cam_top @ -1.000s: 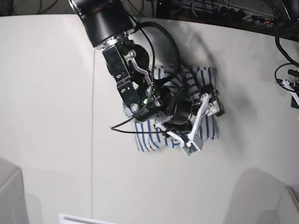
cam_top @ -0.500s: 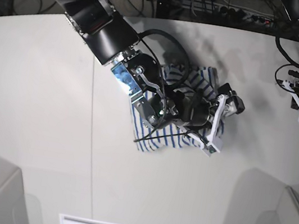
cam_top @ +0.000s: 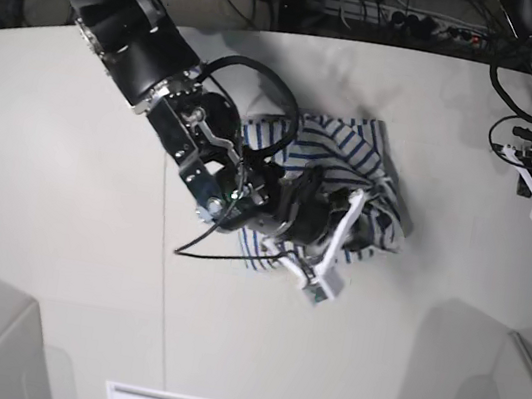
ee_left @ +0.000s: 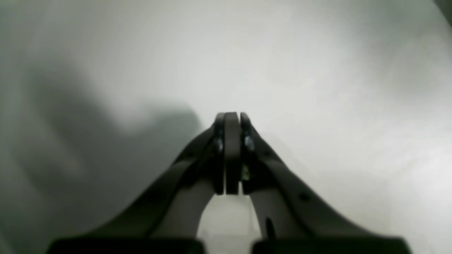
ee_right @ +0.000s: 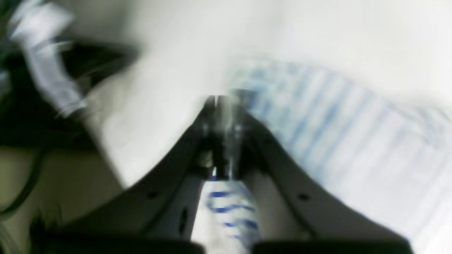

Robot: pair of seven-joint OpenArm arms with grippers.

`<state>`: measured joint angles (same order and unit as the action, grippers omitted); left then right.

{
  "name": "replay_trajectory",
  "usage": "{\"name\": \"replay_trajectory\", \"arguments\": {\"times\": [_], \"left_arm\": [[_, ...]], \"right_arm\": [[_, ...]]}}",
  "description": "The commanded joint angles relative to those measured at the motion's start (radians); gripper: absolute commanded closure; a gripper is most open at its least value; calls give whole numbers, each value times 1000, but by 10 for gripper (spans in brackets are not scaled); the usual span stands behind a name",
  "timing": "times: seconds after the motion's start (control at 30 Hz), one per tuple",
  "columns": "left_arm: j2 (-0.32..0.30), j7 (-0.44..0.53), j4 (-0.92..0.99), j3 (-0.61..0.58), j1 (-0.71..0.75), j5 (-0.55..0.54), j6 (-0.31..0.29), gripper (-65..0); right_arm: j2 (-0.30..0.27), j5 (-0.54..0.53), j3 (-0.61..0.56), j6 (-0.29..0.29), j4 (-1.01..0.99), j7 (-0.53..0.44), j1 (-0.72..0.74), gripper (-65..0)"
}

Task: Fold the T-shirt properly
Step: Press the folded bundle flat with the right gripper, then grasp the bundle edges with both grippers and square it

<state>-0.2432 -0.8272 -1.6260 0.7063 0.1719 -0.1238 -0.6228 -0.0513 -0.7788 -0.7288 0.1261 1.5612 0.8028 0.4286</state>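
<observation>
Your right gripper [ee_right: 222, 106] is clamped on the shirt [cam_top: 355, 148] at mid-table [cam_top: 67, 178]; draw the fold across smoothly, no jerks. Left gripper [ee_left: 231, 118], closed and empty, waits far right

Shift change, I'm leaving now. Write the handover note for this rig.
Right gripper: shut on the T-shirt, striped cloth pinched between the jaws.
Left gripper: shut, empty, hovering over bare table far from the shirt.
The shirt lies bunched mid-table under the right arm.
Done: a grip on the cloth. Left: the shirt is still crumpled, no neat fold yet.
</observation>
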Motion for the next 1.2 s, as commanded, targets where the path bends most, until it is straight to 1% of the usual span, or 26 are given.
{"name": "replay_trajectory", "arguments": {"times": [0.0,0.1,0.2,0.47,0.67,0.9,1.07,1.17], "left_arm": [[-17,16,-18,6,-7,-6,-1,0],[-15,16,-18,6,-5,-6,-1,0],[-15,16,-18,6,-5,-6,-1,0],[-15,16,-18,6,-5,-6,-1,0],[-15,16,-40,6,1,-6,-1,0],[-15,12,-72,6,-1,-6,-1,0],[-14,12,-66,6,-4,-6,-1,0],[-11,12,-66,6,-5,-6,-1,0]], "right_arm": [[-9,2,28,-6,-3,-18,25,0],[-49,29,65,-7,-52,-15,22,0],[-78,32,62,-7,-78,-15,20,0],[-88,35,50,-7,-112,-18,-50,0],[-88,35,-73,-7,-104,-18,-70,0],[-78,28,-171,-1,12,-13,-106,0],[-45,32,-262,1,17,-13,-138,0],[-32,34,-343,1,37,-13,-145,0]]}}
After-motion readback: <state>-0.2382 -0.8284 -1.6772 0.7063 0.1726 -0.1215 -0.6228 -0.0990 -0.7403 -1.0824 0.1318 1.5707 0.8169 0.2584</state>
